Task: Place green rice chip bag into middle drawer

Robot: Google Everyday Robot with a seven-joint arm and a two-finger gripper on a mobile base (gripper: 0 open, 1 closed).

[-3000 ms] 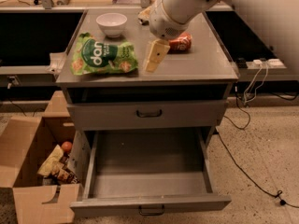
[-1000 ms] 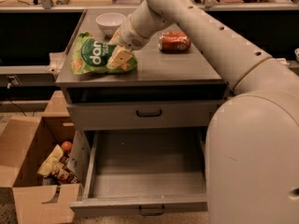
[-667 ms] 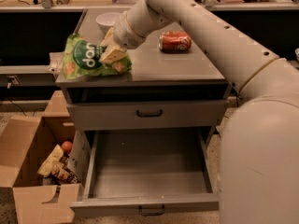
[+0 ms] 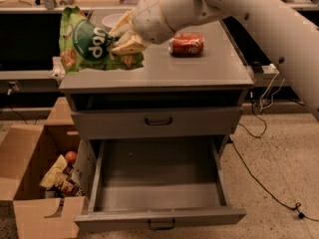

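The green rice chip bag (image 4: 84, 43) hangs upright, lifted off the left end of the grey cabinet top (image 4: 199, 71). My gripper (image 4: 124, 38) is shut on the bag's right side, its tan fingers (image 4: 130, 46) pinching the foil. The white arm reaches in from the upper right. The middle drawer (image 4: 159, 178) stands pulled open below, with a bare grey floor and a small black handle (image 4: 161, 225) on its front. The bag is above and to the left of the drawer opening.
A red can (image 4: 186, 44) lies on its side on the cabinet top. A white bowl (image 4: 110, 19) sits behind the gripper, partly hidden. A shut drawer front (image 4: 158, 121) is above the open one. A cardboard box (image 4: 30, 183) with snacks stands at the left. Cables trail on the floor at the right.
The gripper went to the bag lying flat on the cabinet top, closed on it and lifted it upright off the surface, moving slightly left and up.
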